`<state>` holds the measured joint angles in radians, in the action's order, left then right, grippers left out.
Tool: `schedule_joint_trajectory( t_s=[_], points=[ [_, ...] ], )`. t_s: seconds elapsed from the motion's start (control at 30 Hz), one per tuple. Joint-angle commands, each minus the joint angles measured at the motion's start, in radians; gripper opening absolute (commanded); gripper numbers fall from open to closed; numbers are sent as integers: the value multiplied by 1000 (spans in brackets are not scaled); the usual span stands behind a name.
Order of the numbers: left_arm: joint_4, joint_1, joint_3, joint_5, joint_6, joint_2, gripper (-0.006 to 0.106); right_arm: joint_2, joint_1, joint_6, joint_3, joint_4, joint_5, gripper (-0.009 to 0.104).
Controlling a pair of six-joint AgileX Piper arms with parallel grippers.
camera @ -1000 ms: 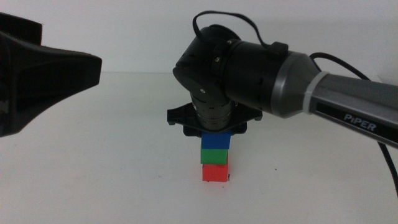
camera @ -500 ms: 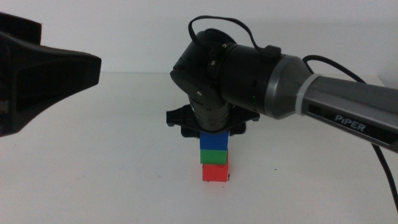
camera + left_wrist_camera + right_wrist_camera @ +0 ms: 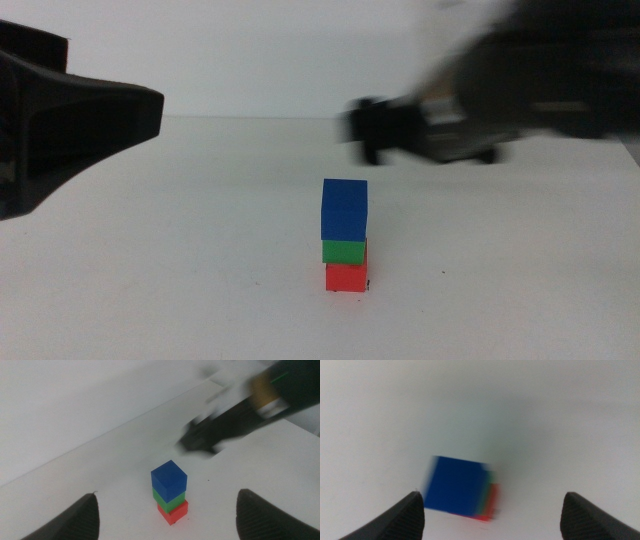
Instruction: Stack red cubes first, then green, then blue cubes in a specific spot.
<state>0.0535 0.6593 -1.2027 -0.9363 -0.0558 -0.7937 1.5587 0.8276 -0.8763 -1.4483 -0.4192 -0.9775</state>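
Observation:
A stack stands alone on the white table: the red cube (image 3: 346,277) at the bottom, the green cube (image 3: 344,250) on it, the blue cube (image 3: 345,208) on top, turned slightly. The left wrist view shows the same stack: blue (image 3: 169,479), green (image 3: 164,497), red (image 3: 173,513). My right gripper (image 3: 366,135) is a blur up and to the right of the stack, clear of it and open; its fingers (image 3: 405,515) stand wide apart over the blue cube (image 3: 455,485). My left gripper (image 3: 150,105) waits at the left, open. The specific spot is hidden under the stack, apart from a small black mark (image 3: 369,287) at the red cube's base.
The white table (image 3: 200,260) spreads all round the stack. A lone tiny black speck (image 3: 443,273) lies to the right of it. The right arm (image 3: 260,405) crosses above the table's far right part, blurred.
The right gripper was down on the blue cube; it has let go and swung up and to the right. The three cubes stay stacked. The left arm has not moved.

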Motion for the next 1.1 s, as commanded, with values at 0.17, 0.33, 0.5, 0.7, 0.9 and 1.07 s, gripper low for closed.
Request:
schedule_joint_trajectory(
  t_s=[0.17,0.33,0.5,0.7,0.9,1.07],
  points=[
    [-2,0,1,14,0,2,94,-554,-347,470,505,213,287,93],
    [-2,0,1,14,0,2,94,-770,-639,903,696,532,396,93],
    [-4,0,1,14,0,2,94,-804,-679,938,709,518,426,93],
    [-32,0,1,14,0,2,94,-804,-679,927,708,523,426,93],
    [-48,0,1,14,0,2,94,-804,-679,923,708,528,425,93],
    [-64,0,1,14,0,2,94,-804,-679,922,708,530,425,93]
  ],
)
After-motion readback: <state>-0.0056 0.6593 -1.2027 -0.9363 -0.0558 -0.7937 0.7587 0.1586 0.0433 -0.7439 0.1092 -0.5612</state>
